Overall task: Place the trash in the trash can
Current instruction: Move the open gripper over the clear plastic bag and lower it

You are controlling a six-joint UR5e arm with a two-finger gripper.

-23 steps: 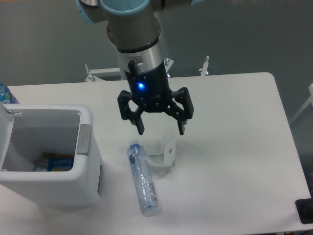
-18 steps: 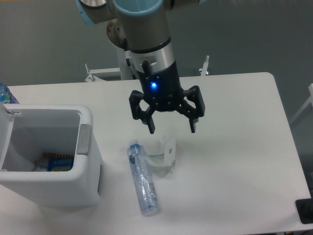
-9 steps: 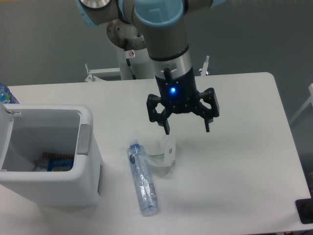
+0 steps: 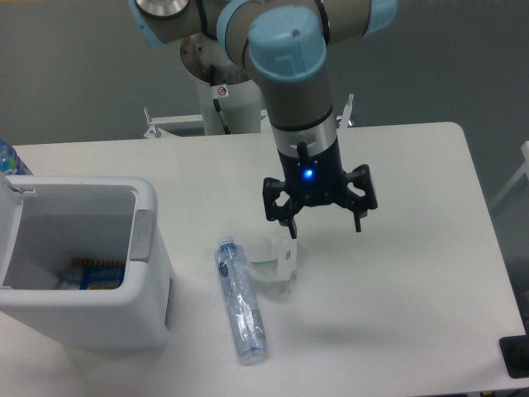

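Claw [image 4: 325,230] moved right, trash can [image 4: 78,265] holds litter

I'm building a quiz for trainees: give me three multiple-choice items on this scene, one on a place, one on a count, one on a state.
1. Where does the crushed bluish clear plastic bottle lie?
A in the bin
B on the table, right of the bin
C in the gripper

2. How many clear plastic items lie loose on the white table?
A two
B four
C none

3. How is the gripper?
A shut on the cup
B open, empty
C out of view

Answers: B, it lies beside the large white rectangular bin; A, the bottle and the small clear plastic cup; B, its fingers are spread above the cup.
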